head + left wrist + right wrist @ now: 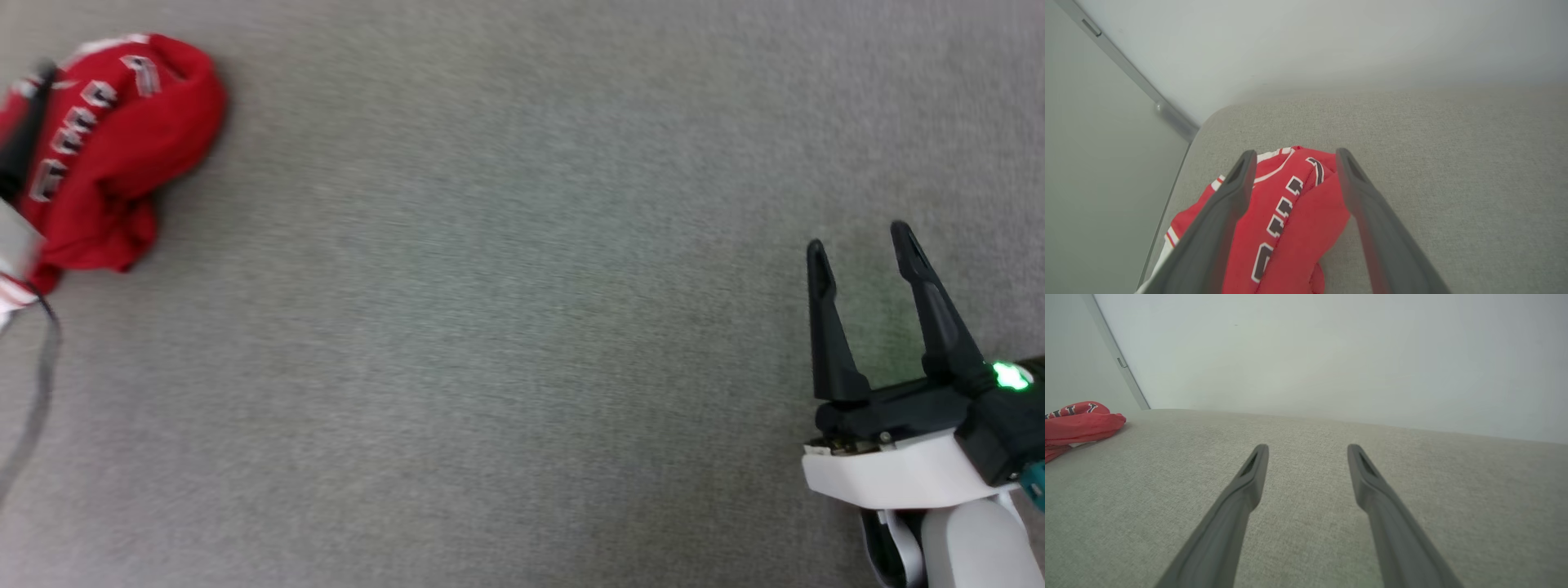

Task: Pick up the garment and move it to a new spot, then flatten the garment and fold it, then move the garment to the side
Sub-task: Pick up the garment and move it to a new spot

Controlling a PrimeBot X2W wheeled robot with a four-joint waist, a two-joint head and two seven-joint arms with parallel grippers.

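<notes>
Garment: red, crumpled, at the far left of the grey cloth surface, near its edge. Lettering black with white outline, creased, not legible. Left gripper: fingers spread wide over the garment, clamping nothing. Right gripper: spread wide, empty, well apart from the garment.

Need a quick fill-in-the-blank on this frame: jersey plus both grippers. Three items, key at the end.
1. The jersey is mainly ___, with black, white-outlined letters.
2. The left gripper is ___, with one finger on each side of the jersey.
3. The right gripper is open over the bare grey fabric surface and holds ___.

Missing words: red; open; nothing.
</notes>
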